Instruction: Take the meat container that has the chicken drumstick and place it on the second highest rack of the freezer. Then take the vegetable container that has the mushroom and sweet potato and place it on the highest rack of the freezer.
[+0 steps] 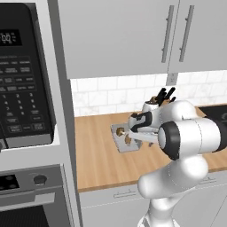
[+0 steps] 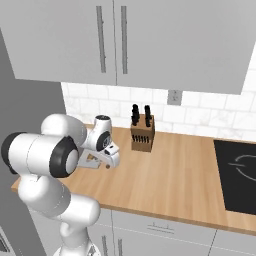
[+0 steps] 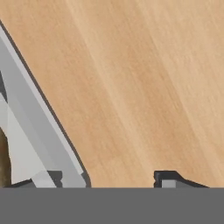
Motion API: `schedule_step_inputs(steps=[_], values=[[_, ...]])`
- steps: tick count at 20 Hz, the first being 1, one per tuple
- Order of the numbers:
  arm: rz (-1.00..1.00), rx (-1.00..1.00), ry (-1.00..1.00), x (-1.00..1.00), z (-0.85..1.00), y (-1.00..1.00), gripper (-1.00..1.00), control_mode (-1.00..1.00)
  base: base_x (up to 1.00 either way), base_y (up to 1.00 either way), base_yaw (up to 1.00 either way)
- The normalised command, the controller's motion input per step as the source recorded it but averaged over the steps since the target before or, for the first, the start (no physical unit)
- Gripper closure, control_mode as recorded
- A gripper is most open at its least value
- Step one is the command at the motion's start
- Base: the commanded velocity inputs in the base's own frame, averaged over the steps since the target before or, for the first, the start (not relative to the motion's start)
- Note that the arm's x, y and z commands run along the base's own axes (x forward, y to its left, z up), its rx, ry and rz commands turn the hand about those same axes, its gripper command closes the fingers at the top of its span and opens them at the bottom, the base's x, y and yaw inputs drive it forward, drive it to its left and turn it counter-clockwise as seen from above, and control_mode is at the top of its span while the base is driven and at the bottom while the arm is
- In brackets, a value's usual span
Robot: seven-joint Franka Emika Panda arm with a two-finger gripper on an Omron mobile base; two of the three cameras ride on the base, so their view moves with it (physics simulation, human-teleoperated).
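Observation:
A shallow grey container (image 1: pixel 126 148) lies on the wooden counter (image 1: pixel 97 150), holding two small brown pieces (image 1: pixel 120 131); which is the mushroom and which the sweet potato I cannot tell. My gripper (image 1: pixel 134 134) reaches down to its right side. In the hand view the gripper (image 3: pixel 108 179) is open and straddles the container's side wall (image 3: pixel 35 113): the left fingertip (image 3: pixel 48 177) is inside, the right one rests over bare wood. A brown sliver (image 3: pixel 3 157) shows within. From the right base view the hand (image 2: pixel 102 150) covers most of the container. The drumstick and freezer are out of view.
A knife block (image 1: pixel 155 104) stands at the backsplash behind the container. A black cooktop (image 2: pixel 240 170) lies at the right. A microwave (image 1: pixel 22 75) and wall oven (image 1: pixel 26 195) sit left of a grey panel. Upper cabinets (image 1: pixel 115 35) hang overhead.

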Motion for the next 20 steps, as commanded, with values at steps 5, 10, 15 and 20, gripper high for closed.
schedule_step_inputs(steps=[5,10,15,20], values=[[0.00,0.00,0.00,0.00,0.00,0.01,1.00,-1.00,0.00,0.00,0.00],[0.00,0.00,0.01,0.00,0.00,0.00,1.00,-1.00,0.00,0.00,0.00],[0.00,0.00,0.06,0.00,0.00,0.00,1.00,-1.00,0.00,0.00,0.00],[0.00,0.00,0.05,-0.07,0.11,0.00,1.00,-1.00,0.00,0.00,0.00]])
